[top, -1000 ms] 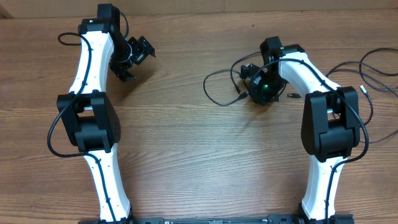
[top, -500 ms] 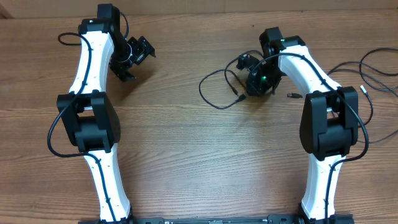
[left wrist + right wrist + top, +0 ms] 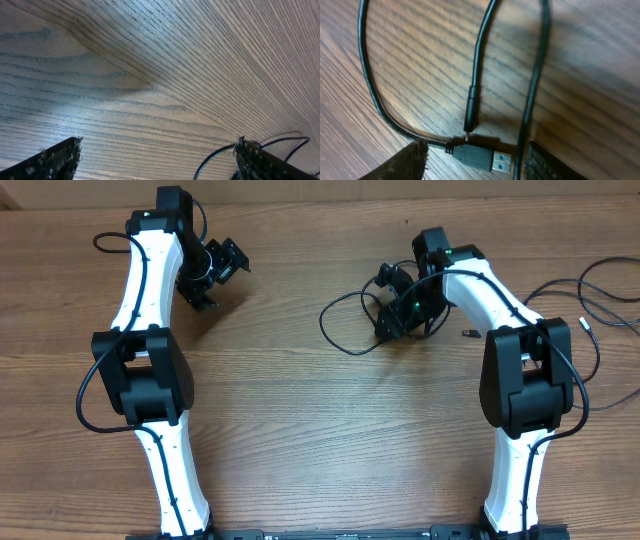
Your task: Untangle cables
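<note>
Here, at upper left of the overhead view, our left gripper point(image 3: 215, 270) hangs over bare table point(image 3: 300, 440), fingers spread and empty. Right of centre, the right gripper point(image 3: 395, 320) sits low over a looped cable point(image 3: 335, 332), jaws apart either side of its USB plug point(image 3: 481, 158), nothing clamped. We judge a grasp is in hand; next, close on that plug alone, sparing the barrel plug point(image 3: 471, 107) just beside it. More cables point(image 3: 600, 285) sprawl far right.

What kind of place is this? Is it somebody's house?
Probably a robot lab's workbench, not a home: a white left arm and right arm stand at a wooden table, with black cables and a USB plug on it.
</note>
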